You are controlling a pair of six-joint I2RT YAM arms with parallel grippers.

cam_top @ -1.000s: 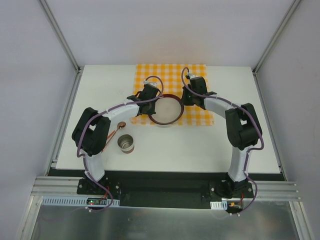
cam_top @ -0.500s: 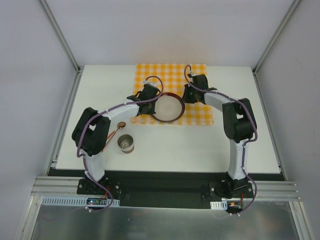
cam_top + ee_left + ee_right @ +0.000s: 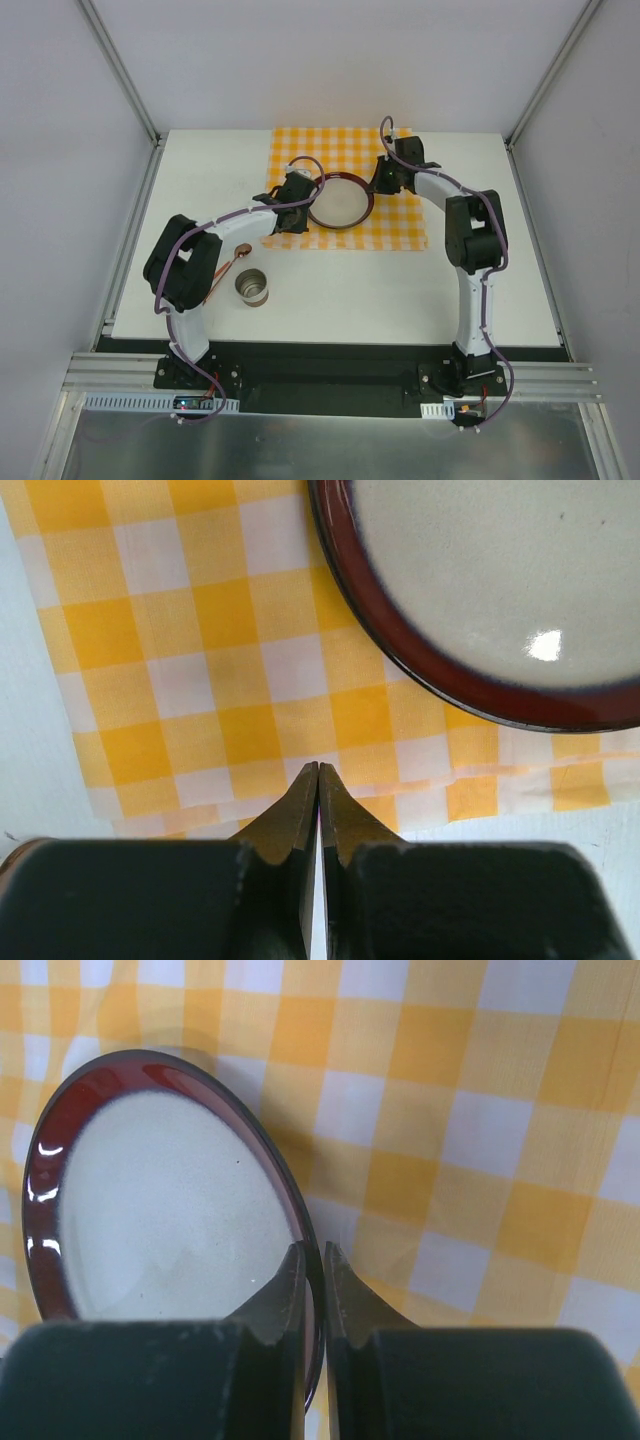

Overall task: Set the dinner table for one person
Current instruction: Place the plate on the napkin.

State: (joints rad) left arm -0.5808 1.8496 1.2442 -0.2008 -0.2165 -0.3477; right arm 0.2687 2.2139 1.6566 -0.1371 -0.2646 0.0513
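I am looking down on the white tabletop [image 3: 400, 290], which is stretching out in front of both arm bases, with an orange-checked mat [image 3: 290, 150] lying at its far middle. A red-rimmed plate [image 3: 338, 203] is sitting over the mat, near its centre. My right hand [image 3: 313, 1260] is pinching the plate's right rim between nearly closed fingers; I cannot tell whether the plate is lying flat or tipped up. My left hand [image 3: 318, 772] is pressed together, holding nothing, over the mat's near edge just beside the plate. A metal cup [image 3: 253, 288] and a copper spoon [image 3: 236, 258] are lying on the bare tabletop at near left, the spoon's bowl close beside the mat. I am judging the setting as early: the plate is nearly placed, with its release, the cup and the spoon left to do.
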